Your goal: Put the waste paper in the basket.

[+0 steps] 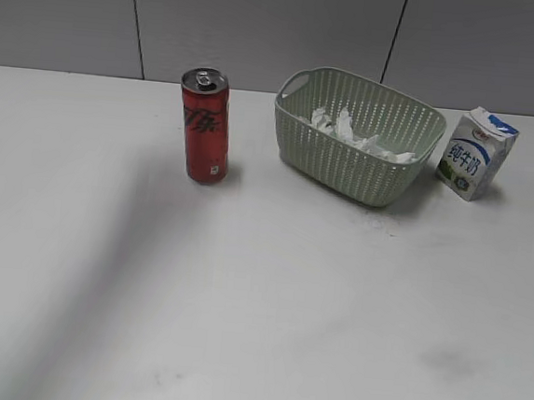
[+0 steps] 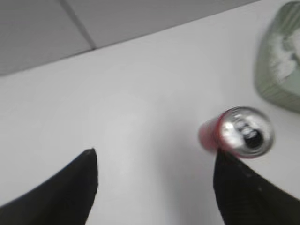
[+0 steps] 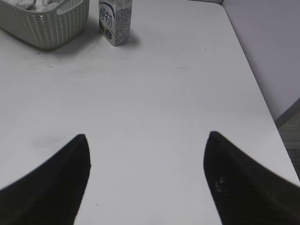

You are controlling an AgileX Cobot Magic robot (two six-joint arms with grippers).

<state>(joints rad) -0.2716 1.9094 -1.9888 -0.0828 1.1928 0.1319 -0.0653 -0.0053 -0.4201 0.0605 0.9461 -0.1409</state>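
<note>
While both claws gape empty, waste paper [image 1: 357,135] fills the basket [image 1: 363,171].

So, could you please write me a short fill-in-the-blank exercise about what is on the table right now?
1. The crumpled paper lies inside the ____.
2. The can standing left of the basket is coloured ____.
3. The carton stands on the basket's ____ side in the exterior view.
4. Both the left gripper and the right gripper have their jaws ____, holding nothing.

Missing words: basket; red; right; open
</note>
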